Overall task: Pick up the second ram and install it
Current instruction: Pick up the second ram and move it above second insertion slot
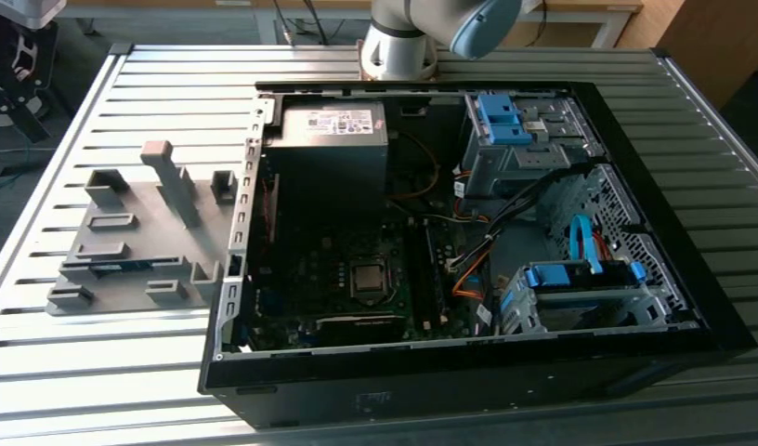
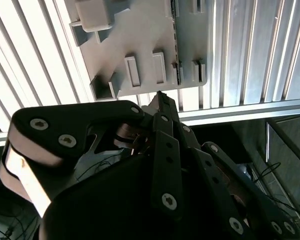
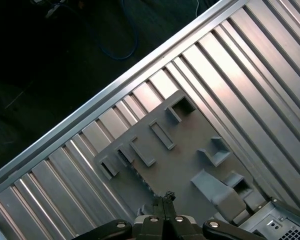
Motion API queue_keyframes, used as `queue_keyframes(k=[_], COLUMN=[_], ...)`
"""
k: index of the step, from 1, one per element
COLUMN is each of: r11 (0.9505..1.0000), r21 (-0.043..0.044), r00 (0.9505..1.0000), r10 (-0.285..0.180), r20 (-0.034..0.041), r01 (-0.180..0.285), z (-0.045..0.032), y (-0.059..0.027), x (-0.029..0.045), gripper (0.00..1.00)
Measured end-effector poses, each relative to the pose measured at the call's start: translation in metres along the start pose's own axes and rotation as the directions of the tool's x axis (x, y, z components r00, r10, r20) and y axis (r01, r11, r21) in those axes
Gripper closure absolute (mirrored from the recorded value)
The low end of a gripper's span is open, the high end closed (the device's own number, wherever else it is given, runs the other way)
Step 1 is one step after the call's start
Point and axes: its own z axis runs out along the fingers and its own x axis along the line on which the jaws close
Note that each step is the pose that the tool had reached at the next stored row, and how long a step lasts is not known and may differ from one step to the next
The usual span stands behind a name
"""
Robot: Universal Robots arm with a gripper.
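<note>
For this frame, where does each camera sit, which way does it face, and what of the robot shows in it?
Exterior view: off the arm, raised, looking down at the open computer case, grey tray and slatted table; the arm base shows.
Second wrist view: on the wrist, looking past the end effector onto the grey tray.
First wrist view: on the wrist, looking down at the grey tray and table edge; the end effector shows.
Shared: all three show tray and table.
</note>
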Motion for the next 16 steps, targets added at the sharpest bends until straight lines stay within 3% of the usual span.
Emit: queue_keyframes(k=[8, 16], r11=[0.9985, 0.9913], r21=[-0.0002, -0.0006], r00=[0.9985, 0.9912], r10=[-0.055, -0.132], r20=[-0.0022, -0.0055], r01=[0.055, 0.132], z=[0.0001, 0.0001], y=[0.0000, 0.0000], x=[0.0000, 0.0000], gripper=[0.89, 0.89])
